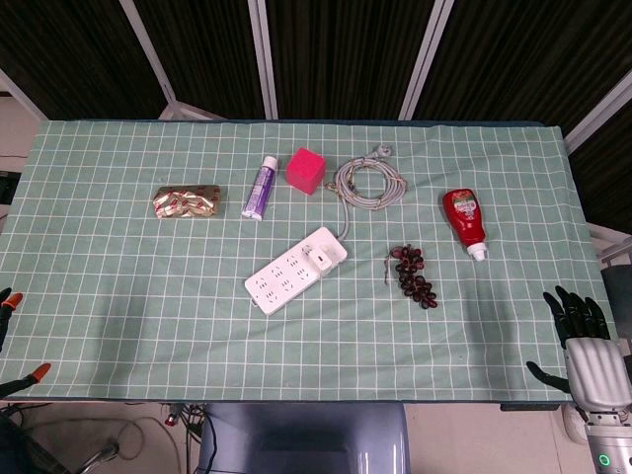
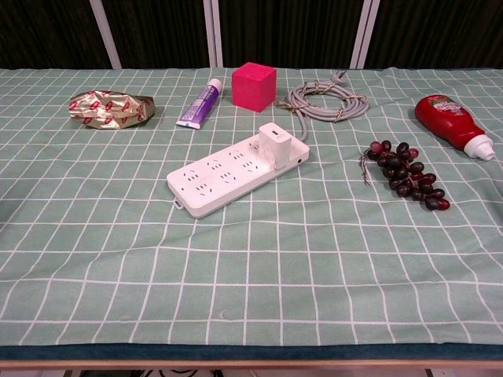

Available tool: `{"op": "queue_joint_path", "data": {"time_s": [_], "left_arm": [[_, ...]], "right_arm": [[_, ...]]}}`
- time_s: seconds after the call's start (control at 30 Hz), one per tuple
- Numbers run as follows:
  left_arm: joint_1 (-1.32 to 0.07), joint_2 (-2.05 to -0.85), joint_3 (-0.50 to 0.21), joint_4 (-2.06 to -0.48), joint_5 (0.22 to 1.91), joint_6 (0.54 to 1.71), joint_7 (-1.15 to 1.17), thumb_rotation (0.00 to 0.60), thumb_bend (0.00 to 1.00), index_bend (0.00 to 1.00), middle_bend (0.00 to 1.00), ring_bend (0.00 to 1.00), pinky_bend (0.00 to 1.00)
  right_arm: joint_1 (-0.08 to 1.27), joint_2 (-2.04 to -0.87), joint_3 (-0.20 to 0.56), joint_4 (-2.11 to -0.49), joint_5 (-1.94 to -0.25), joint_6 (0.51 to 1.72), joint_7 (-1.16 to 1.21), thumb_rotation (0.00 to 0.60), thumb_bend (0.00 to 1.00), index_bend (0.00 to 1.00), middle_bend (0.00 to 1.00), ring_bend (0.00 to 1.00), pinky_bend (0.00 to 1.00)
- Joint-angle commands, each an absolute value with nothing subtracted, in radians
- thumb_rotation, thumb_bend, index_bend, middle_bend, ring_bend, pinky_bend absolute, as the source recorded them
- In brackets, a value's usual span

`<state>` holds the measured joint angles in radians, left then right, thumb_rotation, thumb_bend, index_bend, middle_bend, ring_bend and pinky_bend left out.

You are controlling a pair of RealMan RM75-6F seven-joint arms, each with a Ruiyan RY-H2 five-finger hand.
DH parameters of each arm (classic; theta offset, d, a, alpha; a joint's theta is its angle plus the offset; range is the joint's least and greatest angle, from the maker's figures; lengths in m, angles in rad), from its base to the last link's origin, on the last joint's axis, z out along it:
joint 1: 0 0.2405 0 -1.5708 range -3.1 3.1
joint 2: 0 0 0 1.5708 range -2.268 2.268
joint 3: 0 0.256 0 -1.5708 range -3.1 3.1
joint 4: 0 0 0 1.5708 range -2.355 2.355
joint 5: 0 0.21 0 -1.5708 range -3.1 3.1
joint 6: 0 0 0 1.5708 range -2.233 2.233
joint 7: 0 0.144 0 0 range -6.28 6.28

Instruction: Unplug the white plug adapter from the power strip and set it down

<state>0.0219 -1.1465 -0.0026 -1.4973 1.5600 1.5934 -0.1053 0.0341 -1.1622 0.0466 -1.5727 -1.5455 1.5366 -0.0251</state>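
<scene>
Sitting plugged into power strip point(image 2: 236, 175): white plug adapter point(image 2: 273, 143). Right hand point(image 1: 583, 341) released, empty, well apart; left hand partly seen. Best gripped squarely, pulled straight up.

A robot test lab: a bench point(image 1: 99, 326) draped in green checked cloth point(image 2: 251, 275) stands before dark curtains point(image 1: 336, 49), with loose cables point(image 1: 89, 434) trailing on the floor below its edge.

The plug adapter point(image 2: 274, 144) was seated on the power strip point(image 2: 228, 175), flanked by tube point(image 2: 200, 104) behind-left and grapes point(image 2: 405, 173) right.
</scene>
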Motion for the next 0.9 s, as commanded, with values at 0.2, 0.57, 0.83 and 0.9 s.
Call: {"op": "queue_joint_path", "data": {"time_s": [0.2,0.57,0.83,0.9], "left_arm": [[0.020,-1.149,-0.002,-1.497,1.563,1.591,-0.103,0.600,0.00,0.00,0.00,0.00,0.00],[-0.009,-1.153,-0.004,-1.524,1.586,1.566,-0.074,0.600,0.02,0.00,0.00,0.00,0.00],[-0.112,-1.133,-0.036,-1.661,1.661,1.492,0.071,0.600,0.34,0.00,0.00,0.00,0.06],[-0.142,-1.131,-0.046,-1.708,1.668,1.456,0.120,0.600,0.40,0.00,0.00,0.00,0.07]], "right_arm": [[0.034,-1.162,0.048,-1.571,-1.544,1.537,-0.022,0.600,0.14,0.00,0.00,0.00,0.00],[0.040,-1.166,0.050,-1.575,-1.532,1.520,-0.030,0.600,0.14,0.00,0.00,0.00,0.00],[0.062,-1.157,0.068,-1.598,-1.517,1.495,-0.056,0.600,0.14,0.00,0.00,0.00,0.00],[0.072,-1.152,0.075,-1.619,-1.517,1.488,-0.074,0.600,0.14,0.00,0.00,0.00,0.00]]}}
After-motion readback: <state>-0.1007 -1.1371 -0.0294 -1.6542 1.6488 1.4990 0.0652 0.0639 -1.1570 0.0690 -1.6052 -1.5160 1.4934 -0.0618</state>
